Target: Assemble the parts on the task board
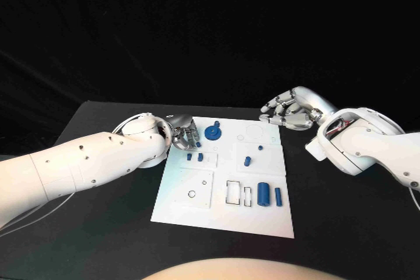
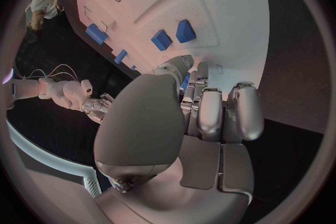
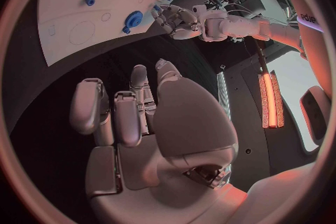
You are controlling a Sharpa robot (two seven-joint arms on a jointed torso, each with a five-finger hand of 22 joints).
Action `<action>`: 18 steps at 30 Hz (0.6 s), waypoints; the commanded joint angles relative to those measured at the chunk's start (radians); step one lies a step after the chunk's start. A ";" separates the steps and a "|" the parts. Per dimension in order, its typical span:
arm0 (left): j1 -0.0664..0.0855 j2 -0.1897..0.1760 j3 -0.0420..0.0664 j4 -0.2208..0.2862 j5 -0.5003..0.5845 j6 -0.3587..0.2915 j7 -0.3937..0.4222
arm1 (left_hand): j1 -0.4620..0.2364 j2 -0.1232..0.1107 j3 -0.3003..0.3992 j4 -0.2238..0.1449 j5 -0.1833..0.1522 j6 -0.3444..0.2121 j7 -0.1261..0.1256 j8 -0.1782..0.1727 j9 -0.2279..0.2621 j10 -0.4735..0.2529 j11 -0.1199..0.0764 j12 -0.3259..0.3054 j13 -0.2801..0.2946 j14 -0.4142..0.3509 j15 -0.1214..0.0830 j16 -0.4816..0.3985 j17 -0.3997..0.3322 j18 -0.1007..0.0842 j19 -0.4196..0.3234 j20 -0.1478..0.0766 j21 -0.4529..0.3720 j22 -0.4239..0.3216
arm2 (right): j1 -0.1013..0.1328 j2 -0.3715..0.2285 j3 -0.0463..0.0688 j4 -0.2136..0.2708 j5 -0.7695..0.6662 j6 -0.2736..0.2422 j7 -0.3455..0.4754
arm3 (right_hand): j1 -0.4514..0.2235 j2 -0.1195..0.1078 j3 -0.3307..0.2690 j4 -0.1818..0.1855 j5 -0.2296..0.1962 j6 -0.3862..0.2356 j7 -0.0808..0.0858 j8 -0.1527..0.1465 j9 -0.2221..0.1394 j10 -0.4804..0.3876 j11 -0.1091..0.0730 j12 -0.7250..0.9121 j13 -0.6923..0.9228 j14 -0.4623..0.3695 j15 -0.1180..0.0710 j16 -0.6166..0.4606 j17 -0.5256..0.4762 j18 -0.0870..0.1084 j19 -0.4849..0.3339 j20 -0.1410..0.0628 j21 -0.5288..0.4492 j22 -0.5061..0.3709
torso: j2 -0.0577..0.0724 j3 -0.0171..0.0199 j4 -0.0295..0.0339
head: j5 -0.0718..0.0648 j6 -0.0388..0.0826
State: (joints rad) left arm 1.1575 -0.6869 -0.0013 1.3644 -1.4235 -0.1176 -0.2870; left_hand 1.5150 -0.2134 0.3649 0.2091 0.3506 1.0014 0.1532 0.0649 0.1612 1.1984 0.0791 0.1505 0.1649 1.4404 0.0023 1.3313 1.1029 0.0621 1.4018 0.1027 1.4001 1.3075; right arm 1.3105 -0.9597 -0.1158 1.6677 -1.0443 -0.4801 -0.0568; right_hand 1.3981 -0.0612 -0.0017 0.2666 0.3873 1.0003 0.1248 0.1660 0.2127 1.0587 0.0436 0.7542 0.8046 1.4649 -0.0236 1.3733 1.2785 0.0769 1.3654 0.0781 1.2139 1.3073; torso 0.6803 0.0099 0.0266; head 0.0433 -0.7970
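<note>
Centrally placed on the black counter [image 1: 96, 243]: the white task board [image 1: 201, 214], carrying small blue parts. Near its far edge, a round blue gear-like part [image 1: 213, 132]; just nearer, two small blue blocks [image 1: 195, 157] side by side on a raised panel; toward the middle, two small pegs [image 1: 249, 160]. Along the near right side, a fat blue cylinder [image 1: 264, 194] and a thin blue rod [image 1: 278, 196], beside empty rectangular slots [image 1: 233, 192]. Over the board's far left corner, the left hand [image 1: 183, 134], fingers curled down just beside the gear-like part; whether anything is pinched there, cannot tell. Beyond the far right corner, well apart from the parts, the right hand [image 1: 289, 112], raised off the counter, fingers curled inward on nothing.
</note>
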 commanded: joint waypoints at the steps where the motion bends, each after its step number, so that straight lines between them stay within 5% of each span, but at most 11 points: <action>1: 0.001 -0.016 0.001 0.015 0.012 -0.027 0.004 | 0.002 -0.004 0.009 -0.001 0.000 -0.001 0.000 0.000 -0.002 0.001 0.003 -0.007 0.001 -0.005 0.005 -0.011 -0.014 -0.001 -0.013 0.001 -0.008 0.075 | -0.001 0.002 0.000 -0.014 -0.060 0.065 -0.027 | 0.064 -0.004 0.044 -0.013 -0.045 -0.001 0.005 0.002 -0.001 -0.023 0.005 -0.139 -0.112 0.025 -0.004 -0.027 -0.030 0.012 -0.012 0.001 -0.024 0.036 | -0.001 0.0000 0.0001 | -0.001 0.000; 4: 0.003 -0.040 0.004 0.032 0.042 -0.057 0.020 | 0.000 -0.005 0.011 -0.001 -0.001 0.009 -0.003 0.004 -0.003 0.001 0.002 -0.009 0.002 -0.009 0.005 -0.017 -0.024 0.002 -0.021 0.002 -0.015 0.068 | -0.002 0.004 0.000 -0.027 -0.121 0.104 -0.045 | 0.115 -0.027 0.101 -0.013 -0.076 0.013 0.019 -0.009 -0.008 -0.001 0.009 -0.301 -0.259 0.027 0.008 -0.041 -0.044 0.013 -0.014 0.008 -0.041 0.029 | -0.002 0.0003 0.0003 | -0.003 0.003; 9: 0.013 -0.092 0.009 0.069 0.216 -0.150 0.083 | -0.009 -0.006 0.016 0.005 0.003 0.027 -0.004 0.010 -0.008 -0.004 0.003 -0.012 0.003 -0.037 0.006 -0.061 -0.099 0.014 -0.060 0.003 -0.056 0.028 | -0.012 0.010 0.000 -0.042 -0.291 0.162 -0.088 | 0.152 -0.073 0.173 -0.017 -0.082 0.044 0.019 -0.030 -0.018 0.045 0.022 -0.464 -0.420 0.039 0.014 -0.023 -0.020 0.008 0.007 0.016 -0.019 0.048 | -0.001 0.0002 -0.0004 | -0.017 0.010; 15: 0.024 -0.155 0.010 0.108 0.624 -0.263 0.226 | -0.026 -0.009 0.021 0.013 0.000 0.059 0.009 0.024 -0.017 -0.054 0.019 -0.021 -0.005 -0.226 0.019 -0.350 -0.492 0.088 -0.316 0.013 -0.344 -0.239 | -0.029 0.025 -0.002 -0.046 -0.514 0.209 -0.156 | 0.145 -0.095 0.203 -0.013 -0.096 0.069 0.010 -0.042 -0.023 0.075 0.022 -0.526 -0.490 0.047 0.014 -0.005 0.001 -0.002 0.033 0.016 0.022 0.076 | -0.001 0.0007 -0.0012 | -0.050 0.016; 18: 0.025 -0.186 0.010 0.129 0.884 -0.283 0.316 | -0.026 -0.001 0.019 0.007 0.000 0.059 0.011 0.025 -0.025 -0.056 0.021 -0.004 -0.003 -0.254 0.021 -0.402 -0.539 0.109 -0.393 0.016 -0.457 -0.336 | -0.040 0.035 -0.003 -0.048 -0.602 0.229 -0.189 | 0.139 -0.103 0.210 -0.010 -0.102 0.076 0.010 -0.047 -0.024 0.082 0.023 -0.546 -0.512 0.047 0.015 -0.003 0.003 -0.004 0.039 0.016 0.032 0.084 | 0.002 -0.0001 -0.0001 | -0.069 0.021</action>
State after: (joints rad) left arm 1.1812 -0.8692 0.0086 1.4837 -0.9098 -0.3185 -0.1195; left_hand 1.4938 -0.2160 0.3855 0.2190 0.3506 1.0578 0.1623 0.0870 0.1368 1.1445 0.1005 0.1430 0.1608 1.1907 0.0231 0.9349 0.5696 0.1627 1.0177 0.1182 0.9549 0.9825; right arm 1.2733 -0.9274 -0.1184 1.6211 -1.4610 -0.3184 -0.1771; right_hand 1.5359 -0.1521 0.2034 0.2569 0.2877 1.0687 0.1355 0.1221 0.1888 1.1358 0.0654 0.2106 0.2941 1.4648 -0.0159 1.3658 1.2804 0.0771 1.3973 0.0945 1.2440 1.3080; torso 0.6798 0.0103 0.0258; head -0.0126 -0.7790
